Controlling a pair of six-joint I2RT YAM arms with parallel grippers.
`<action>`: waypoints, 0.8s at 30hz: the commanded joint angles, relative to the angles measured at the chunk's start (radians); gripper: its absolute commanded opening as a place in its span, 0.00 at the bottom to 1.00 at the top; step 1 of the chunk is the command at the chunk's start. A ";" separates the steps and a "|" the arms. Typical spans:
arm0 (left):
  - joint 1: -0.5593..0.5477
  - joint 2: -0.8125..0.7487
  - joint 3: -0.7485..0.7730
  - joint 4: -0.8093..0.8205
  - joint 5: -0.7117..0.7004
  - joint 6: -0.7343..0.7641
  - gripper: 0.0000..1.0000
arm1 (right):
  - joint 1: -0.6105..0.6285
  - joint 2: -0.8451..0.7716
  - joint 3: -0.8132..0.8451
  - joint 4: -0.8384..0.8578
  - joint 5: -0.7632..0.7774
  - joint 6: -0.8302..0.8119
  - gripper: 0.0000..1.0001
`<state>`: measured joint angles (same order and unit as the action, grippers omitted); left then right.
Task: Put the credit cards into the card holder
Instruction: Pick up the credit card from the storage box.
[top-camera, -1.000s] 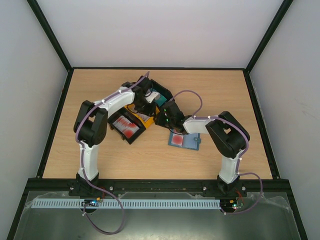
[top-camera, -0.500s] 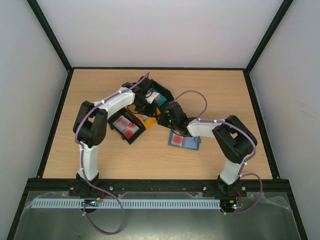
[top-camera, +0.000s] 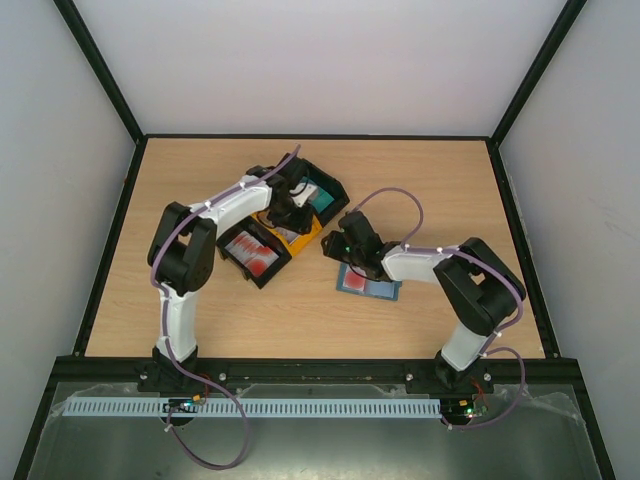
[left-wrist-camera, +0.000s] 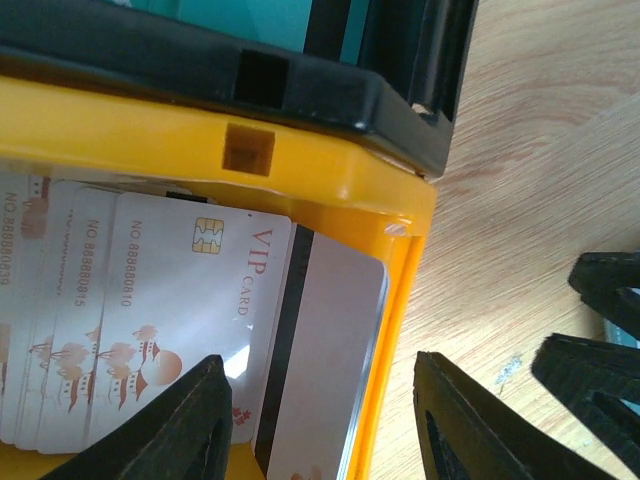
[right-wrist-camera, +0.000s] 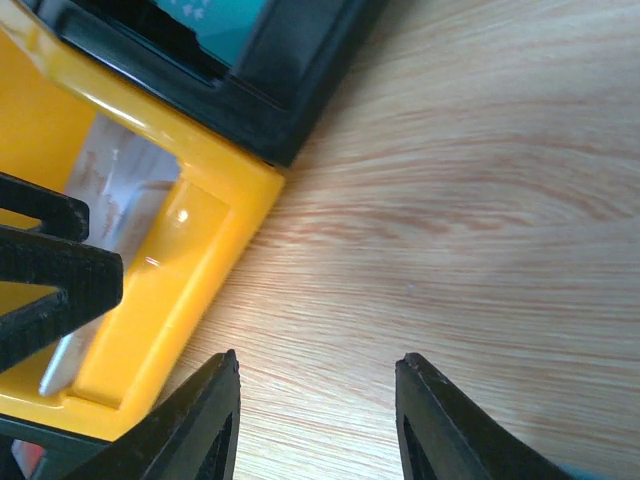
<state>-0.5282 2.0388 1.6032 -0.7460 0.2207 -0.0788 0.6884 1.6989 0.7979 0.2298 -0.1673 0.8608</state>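
From above, a pale wood worktop (top-camera: 200, 310) sits boxed in by white walls (top-camera: 300, 60) and a black frame (top-camera: 320, 136); its near and right stretches lie open. The slate-blue card holder (top-camera: 388, 289) lies flat right of centre with a red-printed card (top-camera: 357, 281) on it, just beside the right fingers (top-camera: 335, 247). The left fingers (top-camera: 290, 212) hang over the yellow tray (top-camera: 303, 238).

Left wrist: the left fingers (left-wrist-camera: 195, 425) stand released, straddling the yellow tray's (left-wrist-camera: 330, 170) wall above fanned white credit cards (left-wrist-camera: 150, 330) with red printing.

Right wrist: the right fingers (right-wrist-camera: 205, 420) are released over bare wood, beside the yellow tray's (right-wrist-camera: 190, 250) corner
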 joint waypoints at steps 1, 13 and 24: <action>-0.007 0.035 -0.004 -0.025 -0.035 0.002 0.52 | -0.015 -0.050 -0.027 -0.028 0.037 0.009 0.42; -0.009 0.017 -0.017 -0.025 -0.037 0.009 0.27 | -0.066 -0.125 -0.059 -0.054 0.050 0.009 0.41; -0.005 0.010 0.001 -0.020 -0.082 -0.011 0.06 | -0.072 -0.149 -0.087 -0.056 0.057 0.015 0.41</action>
<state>-0.5407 2.0598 1.5978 -0.7475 0.1955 -0.0807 0.6212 1.5826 0.7246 0.1986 -0.1379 0.8684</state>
